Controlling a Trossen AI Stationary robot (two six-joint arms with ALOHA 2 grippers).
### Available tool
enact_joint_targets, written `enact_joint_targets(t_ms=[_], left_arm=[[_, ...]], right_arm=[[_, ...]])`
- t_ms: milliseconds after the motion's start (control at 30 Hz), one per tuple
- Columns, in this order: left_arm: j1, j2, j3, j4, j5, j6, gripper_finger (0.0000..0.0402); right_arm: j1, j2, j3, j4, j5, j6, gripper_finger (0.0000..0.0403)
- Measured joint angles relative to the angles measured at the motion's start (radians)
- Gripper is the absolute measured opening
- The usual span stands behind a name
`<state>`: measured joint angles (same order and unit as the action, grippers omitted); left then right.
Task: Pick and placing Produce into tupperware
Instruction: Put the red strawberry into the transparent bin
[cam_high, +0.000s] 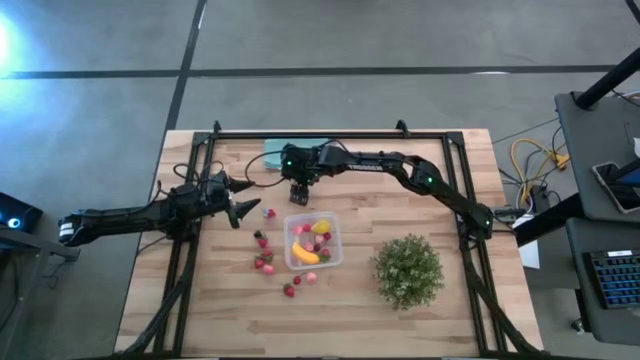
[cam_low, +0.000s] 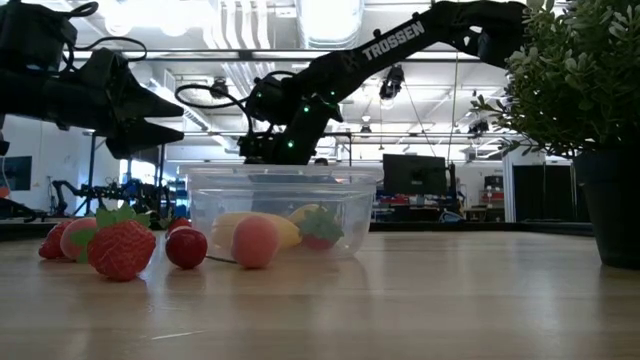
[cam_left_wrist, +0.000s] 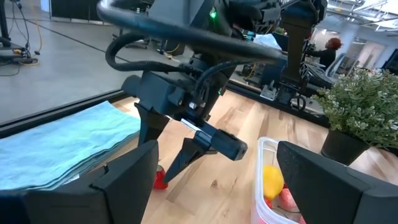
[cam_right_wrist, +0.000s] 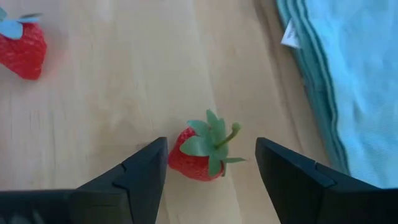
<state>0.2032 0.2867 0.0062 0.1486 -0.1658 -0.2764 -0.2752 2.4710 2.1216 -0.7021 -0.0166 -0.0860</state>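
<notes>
The clear tupperware (cam_high: 338, 240) stands mid-table and holds a banana (cam_high: 305, 255), a lemon (cam_high: 321, 226) and some pink and red fruits. Several strawberries (cam_high: 265, 262) lie on the wood to its left and near side. My right gripper (cam_high: 298, 195) is open and points down just beyond the container's far edge. Its fingers straddle one strawberry (cam_right_wrist: 196, 155) that lies on its side on the table. My left gripper (cam_high: 250, 210) is open and empty, hovering left of the container near another strawberry (cam_high: 268, 212). My right gripper comes from above, with its fingers on either side of the strawberry. One finger (cam_right_wrist: 146, 171) stands close against the fruit's red side (cam_right_wrist: 177, 163); whether it touches I cannot tell. The strawberry rests on the table.
A folded teal cloth (cam_right_wrist: 348, 81) lies on the table just beside the right gripper, toward the far edge. The bushy potted plant (cam_high: 408, 270) stands right of the container. The two grippers are close together. Bare wood shows along the near edge.
</notes>
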Motion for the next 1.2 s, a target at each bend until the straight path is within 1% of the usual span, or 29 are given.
enact_joint_targets(t_ms=[133,367,533,733,867,967,1200], left_arm=[[0.000,0.000,0.000,0.000,0.000,0.000,0.0314],[0.000,0.000,0.000,0.000,0.000,0.000,0.0314],[0.000,0.000,0.000,0.000,0.000,0.000,0.0314],[0.000,0.000,0.000,0.000,0.000,0.000,0.0314],[0.000,0.000,0.000,0.000,0.000,0.000,0.0314],[0.000,0.000,0.000,0.000,0.000,0.000,0.0314],[0.000,-0.001,0.000,0.000,0.000,0.000,0.0314]], right_arm=[[0.000,0.000,0.000,0.002,0.003,0.010,0.0236],[0.000,0.000,-0.007,0.000,0.001,0.140,0.0222],[0.000,0.000,-0.016,-0.001,0.000,0.164,0.0211],[0.002,0.000,-0.013,0.006,0.000,0.210,0.0209],[0.002,0.000,-0.012,0.006,0.001,0.210,0.0204],[0.002,0.000,-0.012,0.006,0.002,0.209,0.0192],[0.002,0.000,-0.011,0.003,0.002,0.200,0.0150]])
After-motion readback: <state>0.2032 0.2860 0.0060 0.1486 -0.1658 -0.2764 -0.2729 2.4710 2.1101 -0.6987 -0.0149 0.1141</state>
